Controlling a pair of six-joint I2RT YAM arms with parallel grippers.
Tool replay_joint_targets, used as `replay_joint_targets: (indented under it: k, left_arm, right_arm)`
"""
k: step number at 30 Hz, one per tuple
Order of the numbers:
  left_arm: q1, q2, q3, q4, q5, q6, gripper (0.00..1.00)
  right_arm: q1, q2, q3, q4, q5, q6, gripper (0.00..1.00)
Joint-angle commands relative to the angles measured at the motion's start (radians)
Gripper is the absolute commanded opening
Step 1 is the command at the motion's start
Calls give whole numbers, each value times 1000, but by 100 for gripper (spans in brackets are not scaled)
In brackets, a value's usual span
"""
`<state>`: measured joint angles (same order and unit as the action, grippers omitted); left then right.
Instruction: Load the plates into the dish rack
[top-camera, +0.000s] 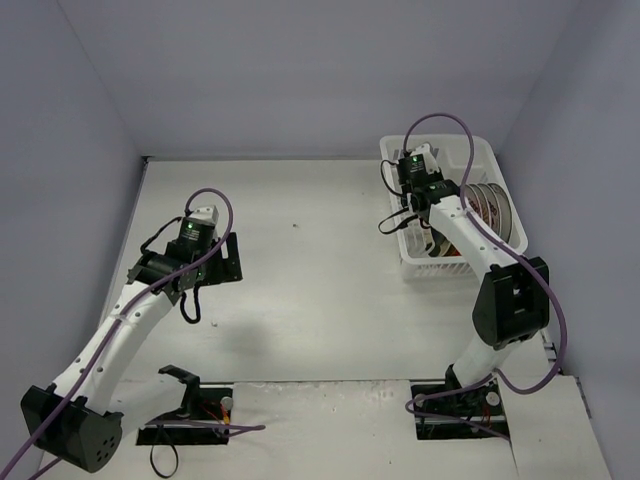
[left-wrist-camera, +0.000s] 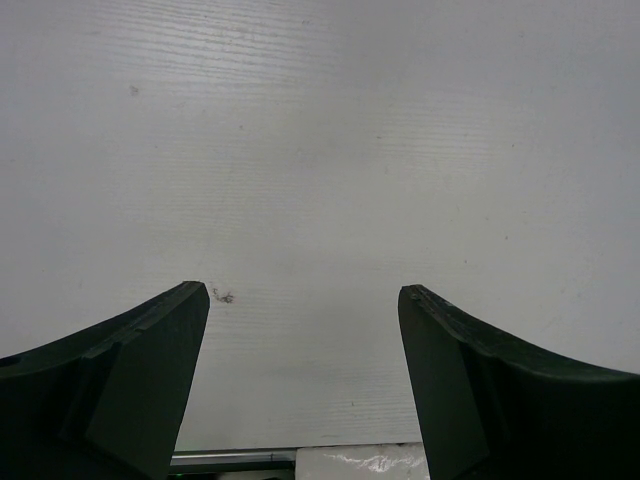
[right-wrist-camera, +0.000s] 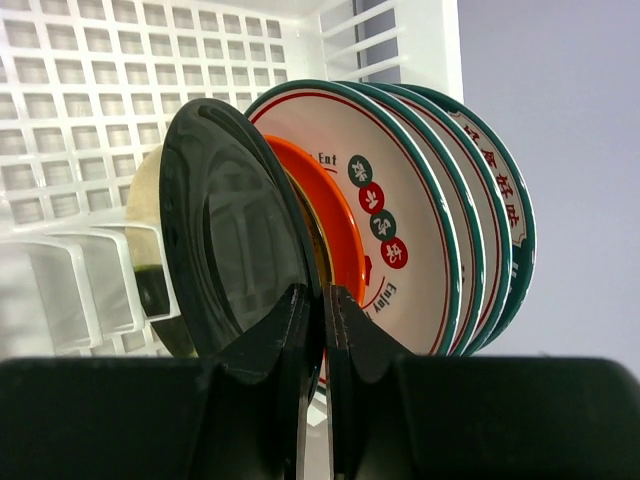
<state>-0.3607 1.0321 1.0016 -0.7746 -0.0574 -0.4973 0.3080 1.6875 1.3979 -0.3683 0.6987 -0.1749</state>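
While the overhead view shows the right gripper (top-camera: 412, 218) lowered inside the dish rack (top-camera: 425, 272), the plates (top-camera: 490, 205) stand on edge in a row at the rack's right side. The left gripper (top-camera: 219, 273) hangs over the table, well apart from the rack on its right.

From the left wrist, the left gripper (left-wrist-camera: 305, 300) is spread wide with nothing between its fingers, and only the bare table (left-wrist-camera: 320, 150) lies below.

From the right wrist, the right gripper (right-wrist-camera: 322, 300) is closed to a thin slit, and the lower rim of the dark plate (right-wrist-camera: 230, 230) runs down into that slit, so it appears pinched there. This plate leans against the red-orange plate (right-wrist-camera: 325, 205), with the patterned white plates (right-wrist-camera: 400, 200) behind it toward the rack's far corner and a cream plate (right-wrist-camera: 143, 200) on its other side, against the rack's slotted wall (right-wrist-camera: 100, 80).

The step looks like seating this plate. To do it well, make sure its bottom edge rests on the rack floor and it leans on its neighbour before the fingers part. Then lift straight up, clear of the rims.
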Motion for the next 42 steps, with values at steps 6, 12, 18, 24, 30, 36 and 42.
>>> replay_joint_targets:
  k: [6, 12, 18, 24, 30, 36, 42]
  left_arm:
    - [0, -24, 35, 5, -22, 20, 77]
    - [-1, -23, 38, 11, -19, 20, 77]
    - [-1, -27, 43, 11, -18, 19, 77]
    - [-1, -35, 35, 5, -16, 17, 77]
    - [-1, -52, 28, -8, -24, 19, 77]
    - [0, -58, 31, -14, -24, 20, 77]
    - [0, -56, 63, -28, -25, 32, 77]
  right_arm:
    - [2, -43, -37, 29, -81, 65, 0]
    - [8, -74, 3, 26, -35, 26, 0]
    - [13, -95, -8, 35, -22, 6, 0]
    - [11, -77, -62, 46, -45, 23, 0]
    - [10, -60, -112, 62, -57, 40, 0]
    - [11, -63, -116, 39, -154, 92, 6]
    - [11, -114, -86, 11, -232, 132, 31]
